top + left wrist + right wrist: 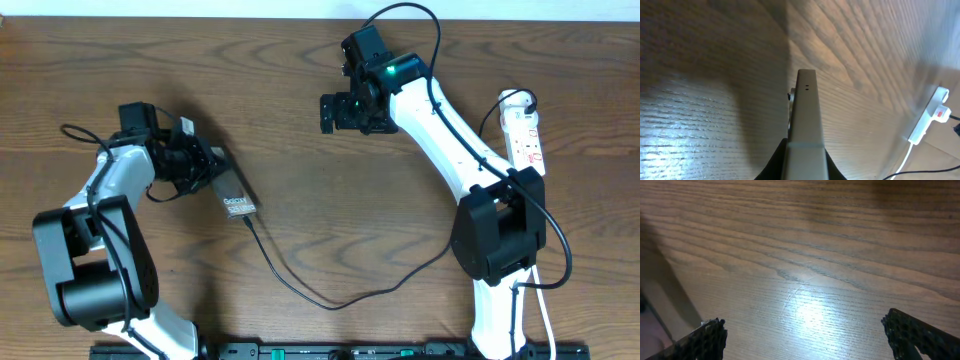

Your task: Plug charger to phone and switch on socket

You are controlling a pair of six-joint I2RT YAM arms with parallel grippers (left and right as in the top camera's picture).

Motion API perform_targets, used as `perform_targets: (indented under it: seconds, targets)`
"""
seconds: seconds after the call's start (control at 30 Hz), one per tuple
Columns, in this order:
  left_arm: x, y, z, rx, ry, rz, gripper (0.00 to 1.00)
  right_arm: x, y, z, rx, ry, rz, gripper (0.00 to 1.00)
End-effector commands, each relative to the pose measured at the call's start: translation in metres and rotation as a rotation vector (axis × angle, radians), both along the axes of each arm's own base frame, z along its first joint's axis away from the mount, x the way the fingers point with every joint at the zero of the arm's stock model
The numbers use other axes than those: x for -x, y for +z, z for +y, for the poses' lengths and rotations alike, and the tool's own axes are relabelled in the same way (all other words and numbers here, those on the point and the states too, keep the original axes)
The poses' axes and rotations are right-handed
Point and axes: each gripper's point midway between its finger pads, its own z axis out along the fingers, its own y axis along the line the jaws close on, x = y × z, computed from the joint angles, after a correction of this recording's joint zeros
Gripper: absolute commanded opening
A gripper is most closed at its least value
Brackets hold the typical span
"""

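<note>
Gripped at its upper end by the left gripper (205,172), whose jaws are closed on its flat faces, the phone (236,198) is held left of centre over the wooden table (330,190). The charger cable (330,303) is seen meeting the phone's lower end; whether its tip is seated cannot be told. The right gripper (345,112) is held above bare table, its fingers (707,339) spread wide with nothing between them. The white socket (524,128) is found at the right edge, well apart from the phone.
</note>
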Motion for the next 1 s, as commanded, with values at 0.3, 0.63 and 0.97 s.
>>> perform_targets:
  seconds: [0.3, 0.63, 0.97]
  targets:
    - [0.006, -0.008, 0.0, -0.009, -0.014, 0.032, 0.07, -0.002, 0.008, 0.004, -0.001, -0.009, -0.021, 0.99]
    - [0.01, -0.023, 0.001, -0.012, -0.015, 0.073, 0.07, -0.002, 0.008, 0.004, -0.001, -0.009, -0.021, 0.99]
    - [0.018, -0.035, 0.01, -0.078, -0.003, 0.115, 0.07, -0.002, 0.008, 0.004, -0.001, -0.009, -0.021, 0.99]
